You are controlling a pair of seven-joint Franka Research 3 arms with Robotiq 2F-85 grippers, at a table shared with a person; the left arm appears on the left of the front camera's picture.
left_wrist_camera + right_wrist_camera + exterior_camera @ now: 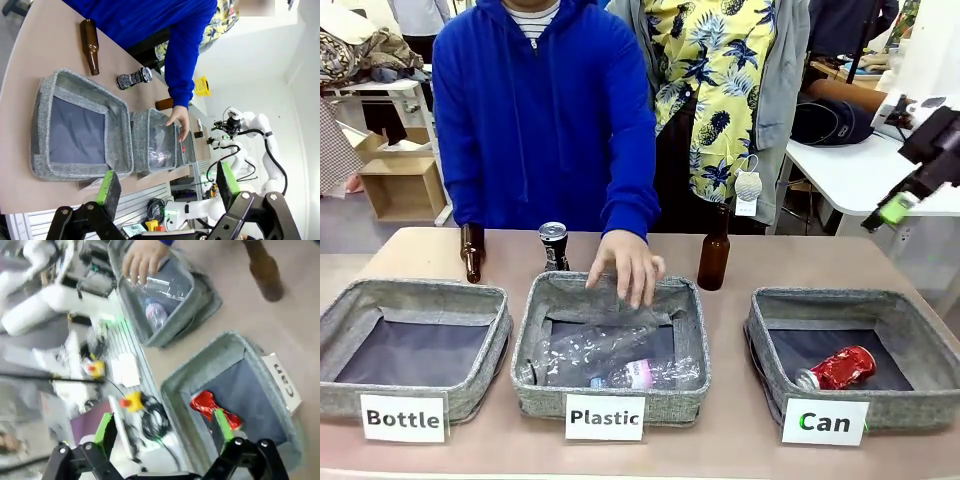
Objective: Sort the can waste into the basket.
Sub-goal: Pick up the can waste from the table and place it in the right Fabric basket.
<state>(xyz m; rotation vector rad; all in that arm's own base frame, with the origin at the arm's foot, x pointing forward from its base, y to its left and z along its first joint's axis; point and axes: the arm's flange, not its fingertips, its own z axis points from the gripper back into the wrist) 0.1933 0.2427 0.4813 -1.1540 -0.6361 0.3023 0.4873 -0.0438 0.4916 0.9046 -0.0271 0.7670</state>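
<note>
Red can point(840, 367): crushed; we see it lying inside the "Can" basket point(912, 408), towards the front wall.
Black can point(554, 246): upright on the bench point(720, 452), just behind the "Plastic" basket point(532, 340), outside every basket.
Right gripper point(162, 427): open, nothing between its fingers; we place it high over the "Can" basket.
Left gripper point(167, 187): open and empty, well above the bench.
Person's hand point(628, 265): fingers on a clear bottle point(590, 350) at the "Plastic" basket's far rim.
</note>
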